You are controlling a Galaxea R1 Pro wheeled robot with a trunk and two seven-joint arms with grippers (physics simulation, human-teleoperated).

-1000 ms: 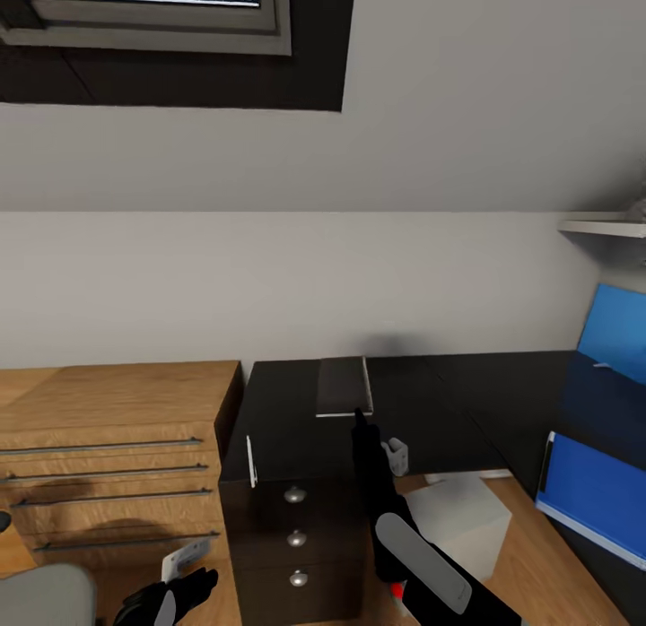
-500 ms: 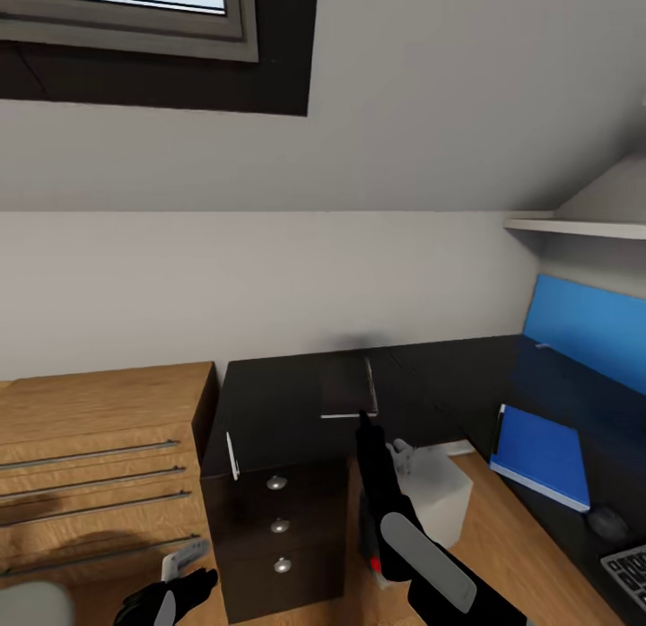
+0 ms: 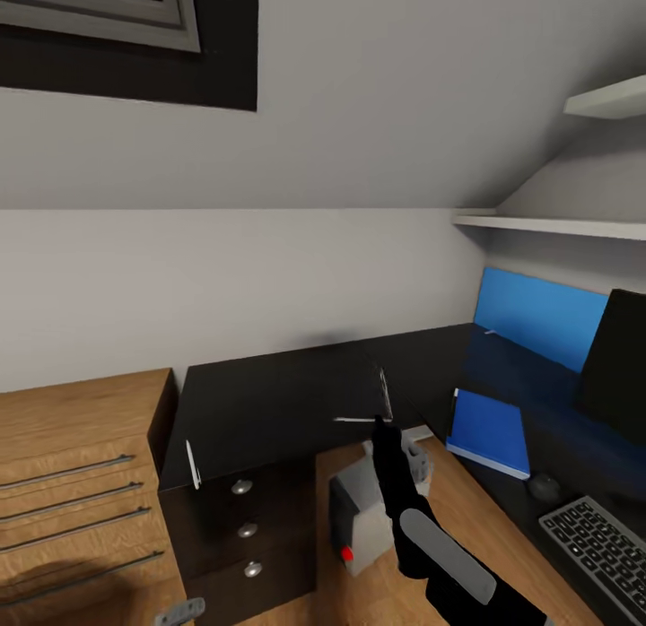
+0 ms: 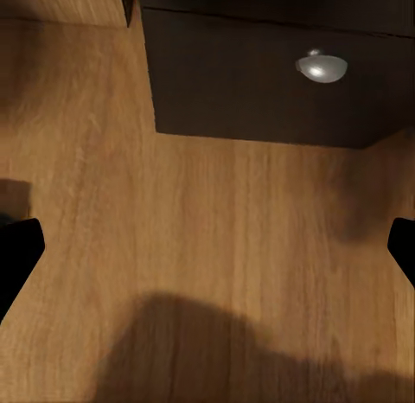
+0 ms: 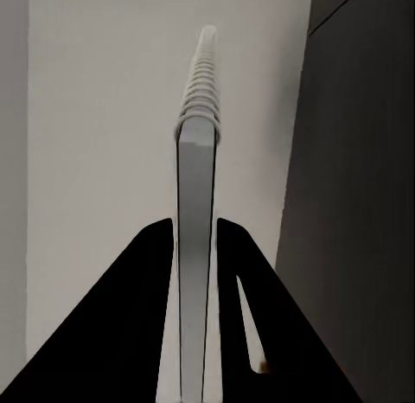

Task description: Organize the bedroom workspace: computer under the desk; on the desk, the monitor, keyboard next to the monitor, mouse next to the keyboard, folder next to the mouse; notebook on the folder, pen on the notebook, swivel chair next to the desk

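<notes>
Where seen from head view:
R arm: stretched fwd from lower right, black forearm w/ grey panel, right gripper (image 3: 378, 421) at inner corner of desk (image 3: 260, 402), above its front edge.
Notebook (image 3: 384, 395): clamped edge-on between R fingers (image 5: 138, 325), long axis running away from wrist, spiral-bound end at far tip; broad dark cover in head view, blending into desk, with pale bottom and right edges.
R tool: clenched on notebook, fingers flat on both covers.
L tool: left gripper (image 4: 207, 247), two dark tips at frame edges, spread wide, nothing between; wood floor (image 4: 199, 247) below, near drawer unit knob (image 4: 322, 67).
Folder (image 3: 489, 431): flat on desk's right wing, long axis toward wall.
Mouse (image 3: 544, 487): just in front of folder, next to keyboard (image 3: 603, 547).
Monitor (image 3: 615, 366): upright at right edge.
Computer (image 3: 363, 527): on floor under desk corner, red dot facing out.
Pen (image 3: 192, 465): white, near desk's left front edge.
</notes>
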